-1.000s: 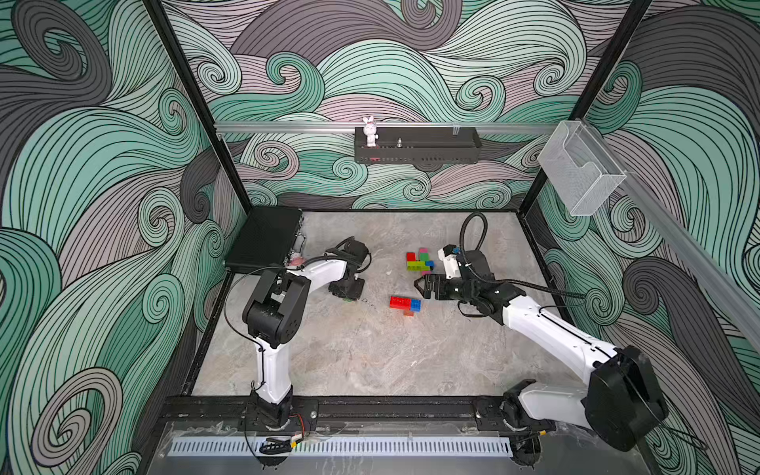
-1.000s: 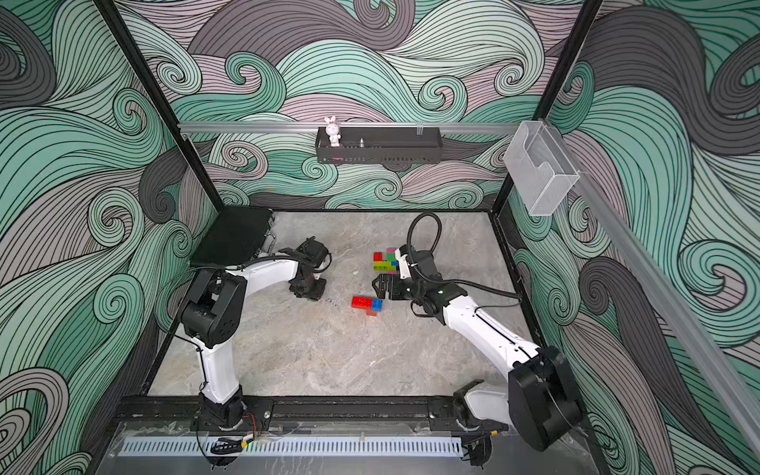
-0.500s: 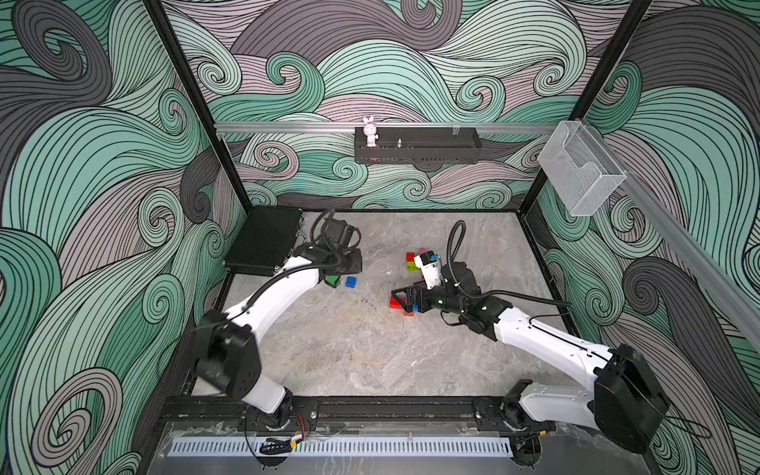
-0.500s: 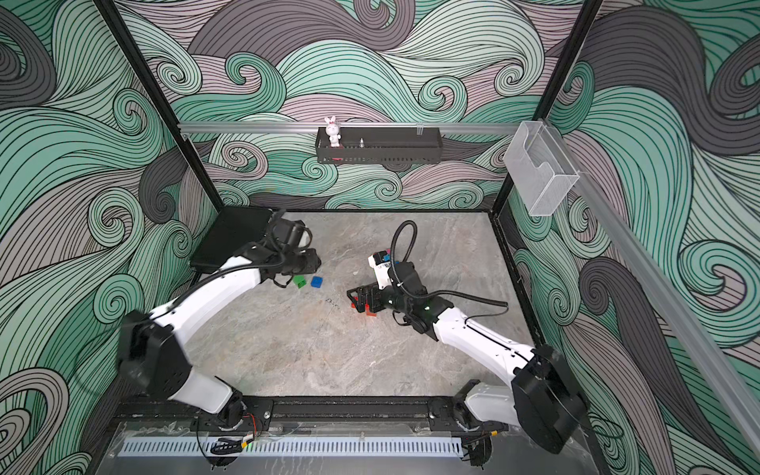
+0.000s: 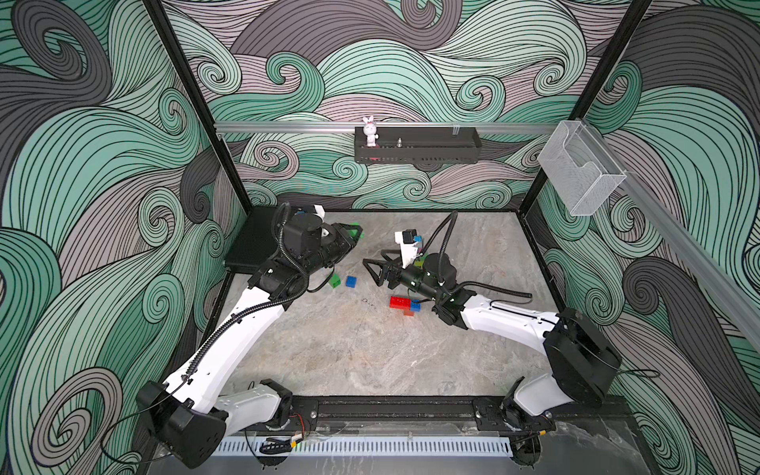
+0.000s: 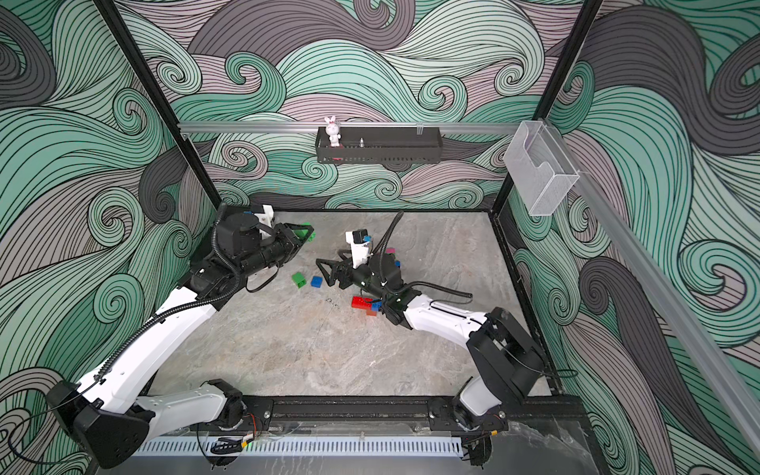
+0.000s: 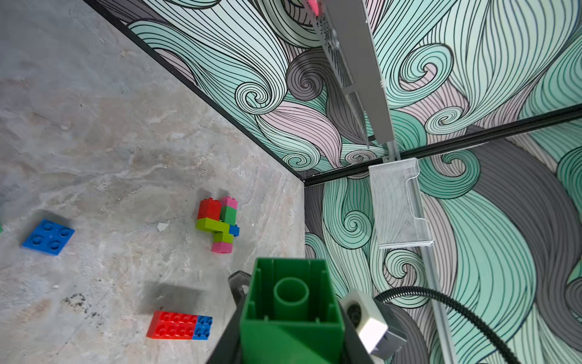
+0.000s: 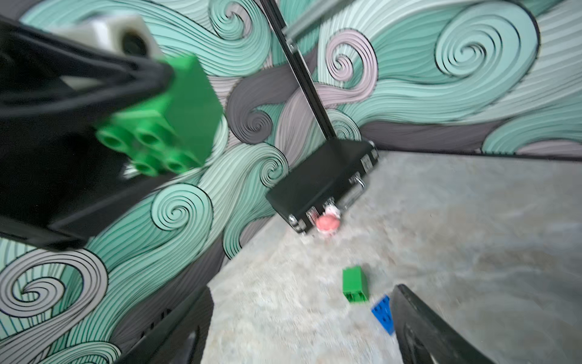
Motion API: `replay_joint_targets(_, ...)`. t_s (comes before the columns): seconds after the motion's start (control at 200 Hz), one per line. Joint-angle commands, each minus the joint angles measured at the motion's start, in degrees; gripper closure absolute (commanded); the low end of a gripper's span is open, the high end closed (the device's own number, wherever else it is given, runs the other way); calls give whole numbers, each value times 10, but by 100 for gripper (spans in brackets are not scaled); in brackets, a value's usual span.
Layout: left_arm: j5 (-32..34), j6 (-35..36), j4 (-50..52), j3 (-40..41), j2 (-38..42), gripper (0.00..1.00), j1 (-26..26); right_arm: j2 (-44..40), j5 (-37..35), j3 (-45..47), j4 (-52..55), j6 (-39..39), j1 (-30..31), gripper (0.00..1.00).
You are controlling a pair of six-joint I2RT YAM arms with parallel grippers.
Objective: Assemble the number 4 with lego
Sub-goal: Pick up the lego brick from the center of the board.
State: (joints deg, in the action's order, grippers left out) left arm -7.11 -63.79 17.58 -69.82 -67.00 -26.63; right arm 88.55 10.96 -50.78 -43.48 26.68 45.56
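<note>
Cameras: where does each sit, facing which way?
Top views: high in front, down onto the table, left arm and right arm.
Left wrist: behind the left gripper and its green brick, facing the far right corner.
Right wrist: between the right gripper's open fingers, facing the black case.
Shared by wrist views: that brick, the blue plate.

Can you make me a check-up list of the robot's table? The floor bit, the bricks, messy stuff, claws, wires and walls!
Surface: grey marbled tabletop.
Job's things: green brick held in the air; loose green brick, blue plate, red-and-blue piece and mixed-colour cluster lying on the tabletop.
Clutter: black case in a far corner, small pink thing beside it.
Claws: left claw shut on the green brick; right claw open, empty.
Cables: black hoses loop along both arms.
Surroundings: wave-pattern walls, black shelf holding a bunny figure, clear holder.
</note>
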Motion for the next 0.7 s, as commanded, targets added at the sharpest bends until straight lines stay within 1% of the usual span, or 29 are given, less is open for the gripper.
replay_joint_targets(0.0,13,-58,-14,4,16,100,3,-1,-1,-9,-106,-2,10,12)
replay_joint_targets(0.085,19,-65,-17,6,21,100,2,1,-14,-11,-127,5,11,13)
replay_joint_targets(0.325,5,-93,-42,19,23,100,3,45,7,-72,-154,16,17,18)
replay_joint_targets(0.445,2,-98,-51,22,26,100,3,65,12,-97,-146,16,19,24)
replay_joint_targets(0.585,-1,-108,-62,29,28,100,2,82,20,-114,-148,8,23,34)
replay_joint_targets(0.691,-10,-114,-63,31,25,100,3,91,33,-130,-136,-10,26,38)
